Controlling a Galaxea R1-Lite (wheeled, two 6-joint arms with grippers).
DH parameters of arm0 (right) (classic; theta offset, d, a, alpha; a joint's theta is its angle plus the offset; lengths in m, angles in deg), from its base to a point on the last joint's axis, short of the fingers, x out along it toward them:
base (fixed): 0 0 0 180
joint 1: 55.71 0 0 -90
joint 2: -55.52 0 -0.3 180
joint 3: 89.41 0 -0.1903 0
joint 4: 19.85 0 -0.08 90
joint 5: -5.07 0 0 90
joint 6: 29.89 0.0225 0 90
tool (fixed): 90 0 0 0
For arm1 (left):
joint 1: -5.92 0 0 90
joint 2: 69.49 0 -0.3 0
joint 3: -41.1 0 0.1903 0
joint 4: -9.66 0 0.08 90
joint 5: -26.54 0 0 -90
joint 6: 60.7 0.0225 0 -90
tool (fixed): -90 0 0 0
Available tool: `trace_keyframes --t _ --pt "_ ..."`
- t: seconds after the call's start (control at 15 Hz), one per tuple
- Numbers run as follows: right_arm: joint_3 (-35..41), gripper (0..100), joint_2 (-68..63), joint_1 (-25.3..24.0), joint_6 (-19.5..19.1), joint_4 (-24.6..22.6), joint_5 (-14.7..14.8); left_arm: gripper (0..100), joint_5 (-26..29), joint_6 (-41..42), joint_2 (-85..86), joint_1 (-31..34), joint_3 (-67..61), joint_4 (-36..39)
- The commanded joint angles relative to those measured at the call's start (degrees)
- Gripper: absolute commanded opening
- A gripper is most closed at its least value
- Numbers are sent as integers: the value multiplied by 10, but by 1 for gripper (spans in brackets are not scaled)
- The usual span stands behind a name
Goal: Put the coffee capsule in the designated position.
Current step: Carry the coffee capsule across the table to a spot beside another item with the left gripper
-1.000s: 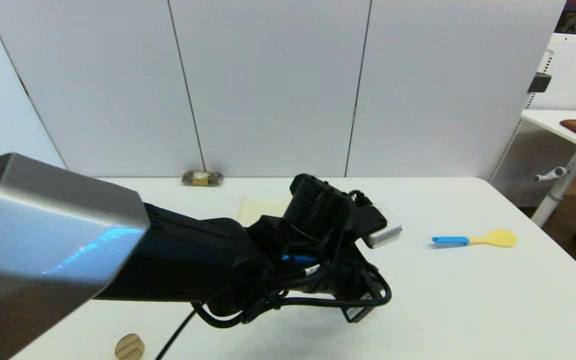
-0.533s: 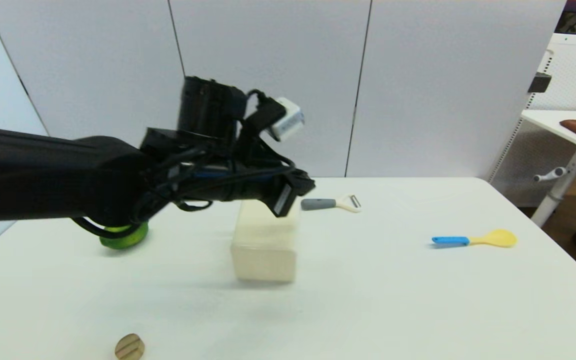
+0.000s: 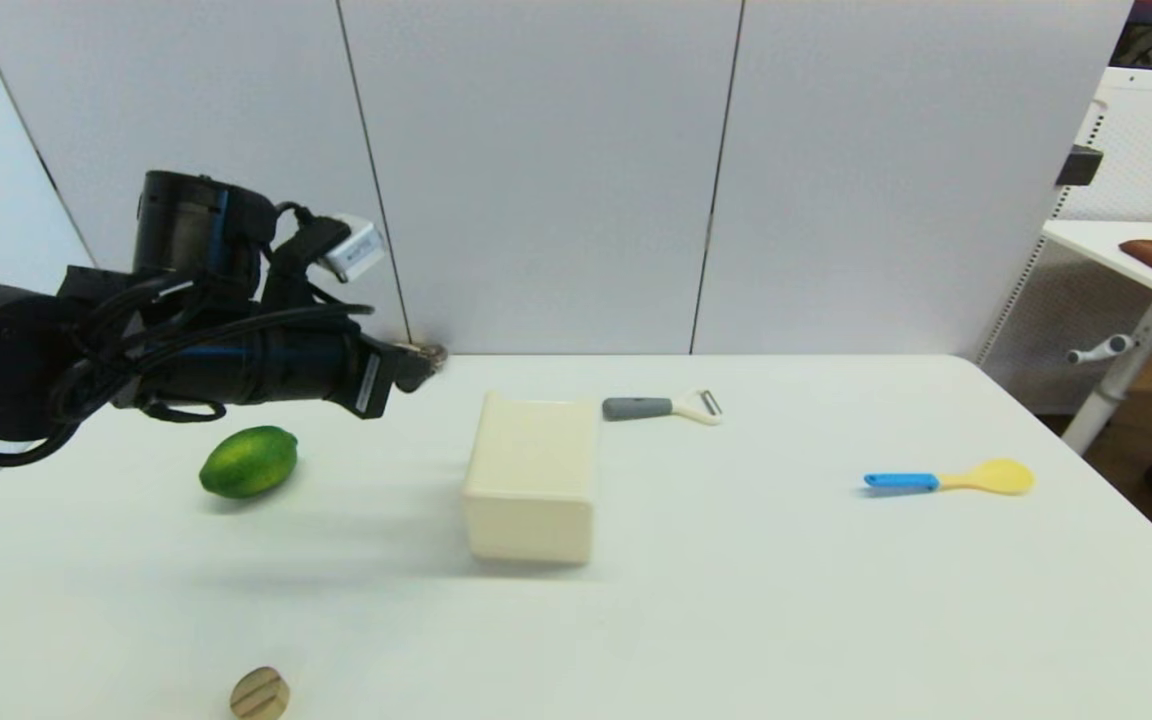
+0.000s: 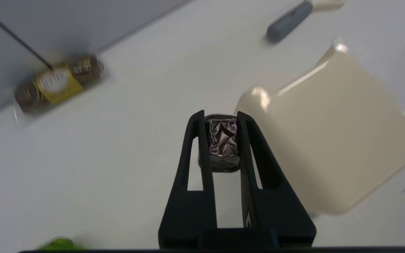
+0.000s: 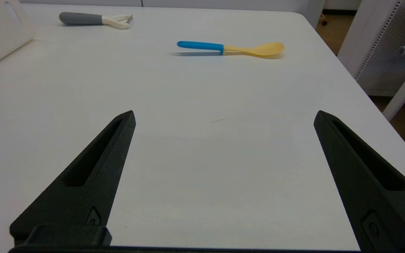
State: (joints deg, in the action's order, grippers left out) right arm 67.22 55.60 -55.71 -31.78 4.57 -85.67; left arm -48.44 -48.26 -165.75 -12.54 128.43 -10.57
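Left gripper (image 4: 222, 140) raised over table (image 3: 786, 600), jaws pinching coffee capsule (image 4: 223, 142).

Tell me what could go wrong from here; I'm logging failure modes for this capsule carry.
1. The left gripper pinches the small crinkled dark-brown coffee capsule only at its fingertips, in the air above the white table, so it could slip out and fall.
2. The cream rectangular plastic box lies close beside the fingers; swinging that way might knock it.
The right gripper hangs open and idle.

crinkled dark coffee capsule (image 4: 223, 142) clamped aloft.
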Motion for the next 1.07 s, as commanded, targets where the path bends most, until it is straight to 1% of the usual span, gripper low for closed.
trace_keyframes --t 0.07,0.33,0.6,1.07 --pt "0 100 -1 0 0 0 0 0 1 -1 3 11 -70 1" --pt "0 100 -1 0 0 0 0 0 2 3 -38 10 -118 23" --pt "0 100 -1 0 0 0 0 0 1 4 -64 8 -131 58" --pt "0 100 -1 0 0 0 -1 0 1 5 -66 7 -142 78"
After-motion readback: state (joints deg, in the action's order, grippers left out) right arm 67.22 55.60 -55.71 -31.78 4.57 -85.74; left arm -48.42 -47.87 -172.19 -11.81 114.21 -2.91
